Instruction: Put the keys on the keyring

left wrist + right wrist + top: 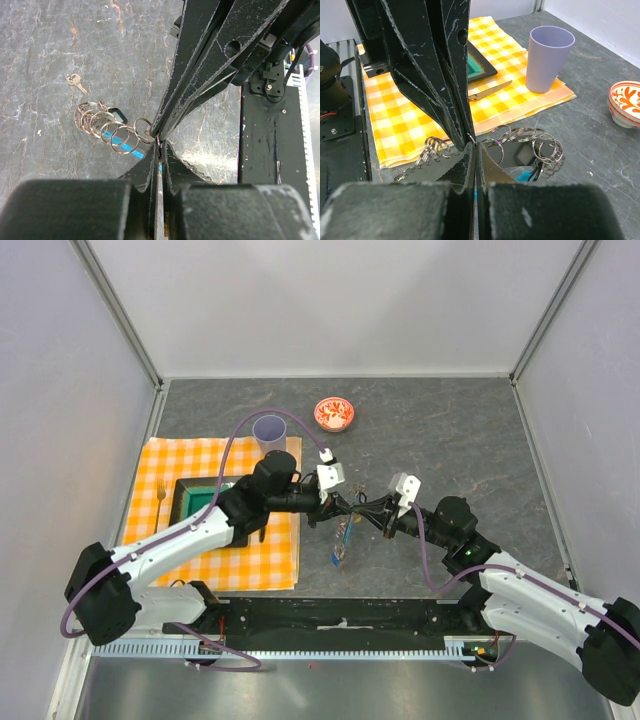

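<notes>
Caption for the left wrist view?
Left end effector faces right end effector tip to tip beside rings; one key lies apart.

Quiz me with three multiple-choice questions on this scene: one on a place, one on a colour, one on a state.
1. The cup stands at the checked cloth's: A far-right corner; B near-left corner; C middle.
2. The cup is: A lilac; B green; C red.
3. The left gripper and right gripper are: A wide open; B shut, tip to tip; C one open, one shut.
Answers: A, the top view shows it on that corner; A, its wall is lilac; B, both pinch the keyring between closed fingers.
</notes>
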{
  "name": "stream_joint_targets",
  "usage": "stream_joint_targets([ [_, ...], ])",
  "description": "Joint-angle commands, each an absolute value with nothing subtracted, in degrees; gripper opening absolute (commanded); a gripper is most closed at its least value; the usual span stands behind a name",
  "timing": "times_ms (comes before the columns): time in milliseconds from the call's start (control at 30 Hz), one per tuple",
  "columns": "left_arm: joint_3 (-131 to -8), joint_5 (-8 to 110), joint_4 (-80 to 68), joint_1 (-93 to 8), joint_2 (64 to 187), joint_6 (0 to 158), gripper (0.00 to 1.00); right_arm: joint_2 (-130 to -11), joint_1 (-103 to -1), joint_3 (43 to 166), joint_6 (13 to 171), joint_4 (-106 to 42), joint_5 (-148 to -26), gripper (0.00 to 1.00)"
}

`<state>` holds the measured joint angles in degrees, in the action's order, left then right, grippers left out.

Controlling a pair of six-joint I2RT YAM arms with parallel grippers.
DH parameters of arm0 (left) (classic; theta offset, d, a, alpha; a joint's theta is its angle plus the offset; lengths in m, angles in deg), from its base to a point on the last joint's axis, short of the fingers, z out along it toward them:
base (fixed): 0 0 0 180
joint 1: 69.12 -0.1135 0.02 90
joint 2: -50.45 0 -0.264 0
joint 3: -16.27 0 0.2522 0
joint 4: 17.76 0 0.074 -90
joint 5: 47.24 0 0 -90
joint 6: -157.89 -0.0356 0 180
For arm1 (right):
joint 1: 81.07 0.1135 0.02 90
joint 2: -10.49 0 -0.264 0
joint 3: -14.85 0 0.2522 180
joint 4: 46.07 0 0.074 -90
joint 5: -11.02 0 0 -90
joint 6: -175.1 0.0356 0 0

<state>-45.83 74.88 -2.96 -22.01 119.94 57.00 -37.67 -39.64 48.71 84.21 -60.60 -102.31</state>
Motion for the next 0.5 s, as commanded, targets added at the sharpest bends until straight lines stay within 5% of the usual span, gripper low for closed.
stream_joint_targets([
  [0,-46.53,78.62,-2.33,-21.75,118.21,54.01,0.03,-36.97,-39.49,50.58,83.51,-64.47,-102.62,0.0],
  [200,-48.82,77.39,2.06,-21.75,118.74,52.69,0.02,-37.06,-39.49,51.55,83.69,-62.98,-102.71,0.02],
  [467,-49.35,69.4,5.76,-21.75,114.71,46.03,0.02,-34.43,-39.49,54.27,90.18,-53.69,-95.78,0.34],
])
